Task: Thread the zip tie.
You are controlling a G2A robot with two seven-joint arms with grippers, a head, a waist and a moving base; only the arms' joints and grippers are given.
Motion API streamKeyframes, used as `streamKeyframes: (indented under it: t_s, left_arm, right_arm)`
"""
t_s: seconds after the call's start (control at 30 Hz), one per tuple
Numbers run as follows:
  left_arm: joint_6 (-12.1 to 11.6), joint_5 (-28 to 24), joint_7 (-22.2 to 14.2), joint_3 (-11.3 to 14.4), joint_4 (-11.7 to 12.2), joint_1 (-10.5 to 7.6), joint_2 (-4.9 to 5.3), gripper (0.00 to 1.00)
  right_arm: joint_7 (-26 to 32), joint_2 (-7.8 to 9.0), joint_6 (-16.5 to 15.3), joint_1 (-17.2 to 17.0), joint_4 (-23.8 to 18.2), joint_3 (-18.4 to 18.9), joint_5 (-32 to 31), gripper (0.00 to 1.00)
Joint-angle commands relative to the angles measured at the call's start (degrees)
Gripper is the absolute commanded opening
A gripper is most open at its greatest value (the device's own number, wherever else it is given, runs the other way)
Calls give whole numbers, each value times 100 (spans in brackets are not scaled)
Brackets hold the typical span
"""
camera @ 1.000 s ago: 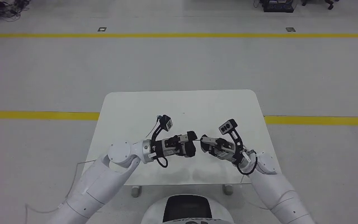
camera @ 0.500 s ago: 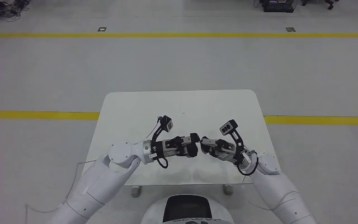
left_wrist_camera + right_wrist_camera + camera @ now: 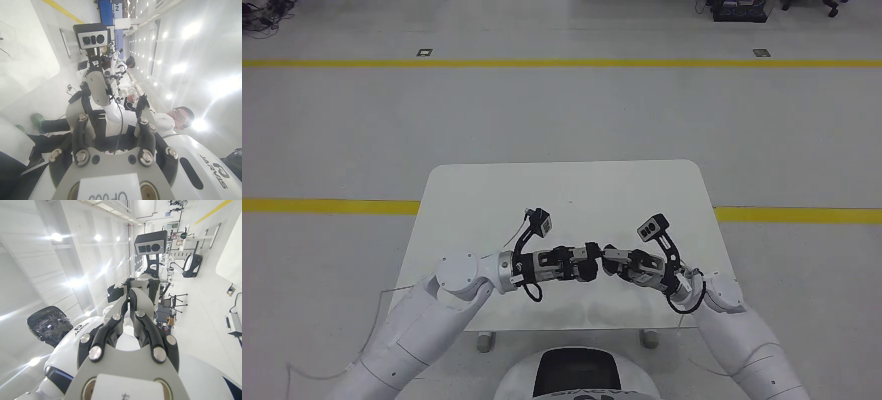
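Right wrist view, right fingers (image 3: 142,303) clenched, left fingers (image 3: 113,293) spread around them, zip tie indiscernible.

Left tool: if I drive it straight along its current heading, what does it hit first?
The right tool. From above, the left tool points straight at it over the table, the two almost nose to nose. Whether they touch yet is unclear, since depth is hard to judge here.

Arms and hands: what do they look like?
Left arm and right arm: white shells, black cables looping at the wrists. Left hand and right hand: grey metal bases, black linkages with silver bolts, each with a black camera on a stalk.
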Motion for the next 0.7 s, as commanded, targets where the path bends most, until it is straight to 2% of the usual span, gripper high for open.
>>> streamKeyframes:
  t_s: [0.0,0.37,0.67]
  left_arm:
    - [13,20,6,2,-3,-5,4,46]
    - [63,113,10,38,-13,-28,24,44]
    - [76,129,62,59,-18,-36,34,41]
  right_arm:
    - [4,7,0,-5,-3,24,-11,0]
    - [54,69,20,-47,-103,154,-322,0]
    - [62,70,10,-59,-126,150,-301,0]
